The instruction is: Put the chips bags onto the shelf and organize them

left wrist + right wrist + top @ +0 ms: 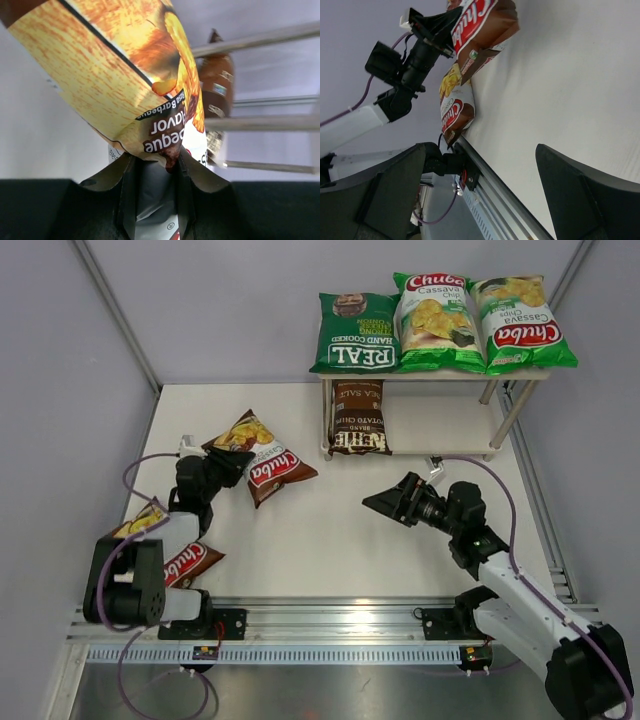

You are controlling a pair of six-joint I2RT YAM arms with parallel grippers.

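My left gripper [235,462] is shut on a long side of a brown-red Chuba chips bag [265,465], which fills the left wrist view [115,75] above the left gripper [155,160]. A second brown-red Chuba bag [175,555] lies partly under the left arm, also in the right wrist view [456,107]. The shelf [520,375] stands at the back right. Its top board carries a dark green REAL bag [355,335] and two light green Chuba bags [435,310] [520,322]. A brown Kettle bag [358,418] lies on the lower board. My right gripper [385,502] hangs open over the table's middle.
An aluminium rail [320,615] with both arm bases runs along the near edge. Grey walls and slanted frame posts [115,315] close in the left and back. A metal track [545,510] lines the table's right side. The shelf's silver legs [260,37] show behind the held bag.
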